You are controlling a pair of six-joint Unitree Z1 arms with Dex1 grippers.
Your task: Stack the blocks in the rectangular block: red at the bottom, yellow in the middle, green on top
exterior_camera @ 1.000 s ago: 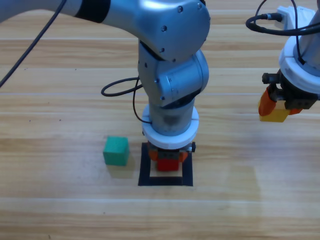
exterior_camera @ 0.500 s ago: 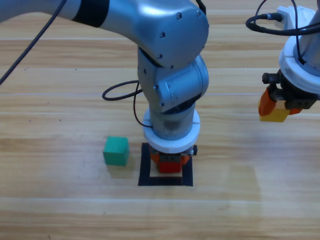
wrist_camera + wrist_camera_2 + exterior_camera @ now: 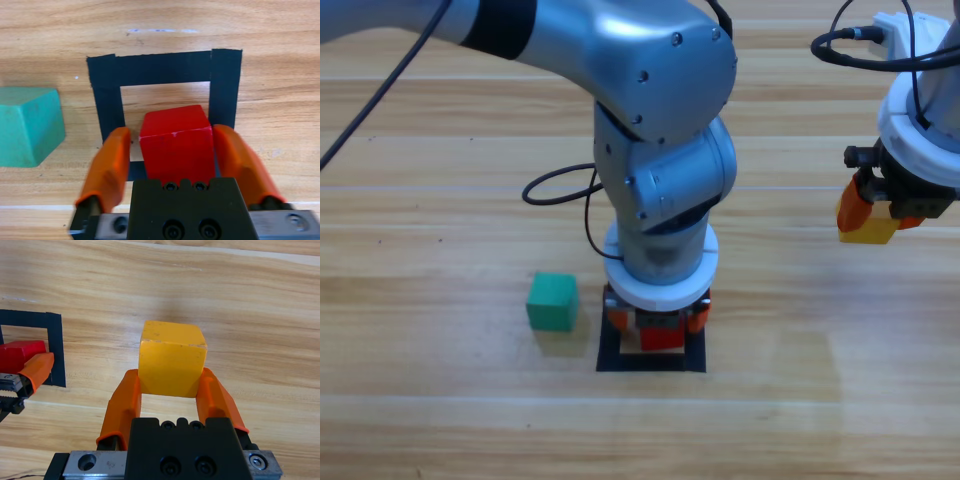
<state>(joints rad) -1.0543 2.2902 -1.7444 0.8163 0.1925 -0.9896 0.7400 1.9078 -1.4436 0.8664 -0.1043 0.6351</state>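
Placing the red cube [image 3: 176, 142] is the step in hand: the left gripper [image 3: 173, 150] stands over the black tape square [image 3: 162, 68], and its orange fingers [image 3: 111, 161] are spread a little, with a gap showing on one side of the cube. The cube appears to sit inside the square, toward its near edge, so the release looks done or nearly so. The right gripper [image 3: 169, 390] waits well apart to the right, above the worktop [image 3: 440, 420], its fingers clamped on the yellow cube [image 3: 172, 358]. The green cube [image 3: 553, 301] rests just beside the square on its left. Next, the left arm likely needs to lift straight up and clear without nudging the red cube, making room for the yellow one.
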